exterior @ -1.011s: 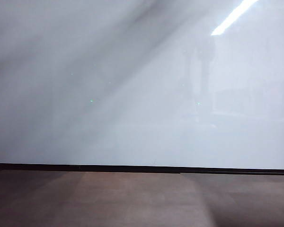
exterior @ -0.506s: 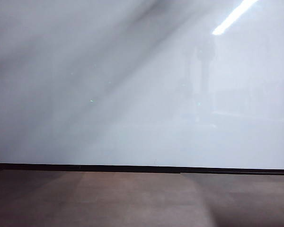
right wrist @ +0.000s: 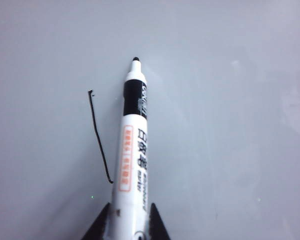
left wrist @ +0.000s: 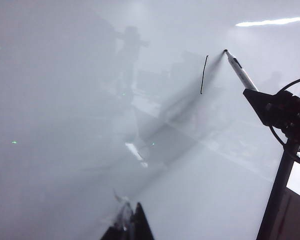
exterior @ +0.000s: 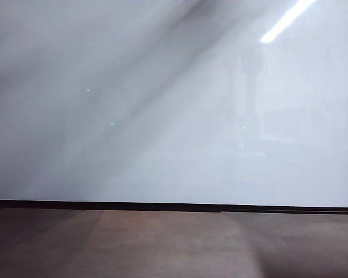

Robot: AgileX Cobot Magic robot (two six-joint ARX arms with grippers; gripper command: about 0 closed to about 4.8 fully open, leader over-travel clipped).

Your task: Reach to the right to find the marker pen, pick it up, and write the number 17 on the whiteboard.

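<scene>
right wrist view showed the right gripper point(right wrist: 126, 222) clamped on the marker point(right wrist: 133, 150), tip at the whiteboard point(right wrist: 230, 125) beside a finished "1" stroke point(right wrist: 99, 137); the 7 was left. left gripper point(left wrist: 130, 225) looked closed, empty, low over the board.

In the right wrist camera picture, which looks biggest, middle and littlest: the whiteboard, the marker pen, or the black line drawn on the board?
1. whiteboard, filling the picture.
2. marker pen, shut in the right gripper; it is nearer the camera, so it may look extra big.
3. black line, shortest and thinnest.
</scene>
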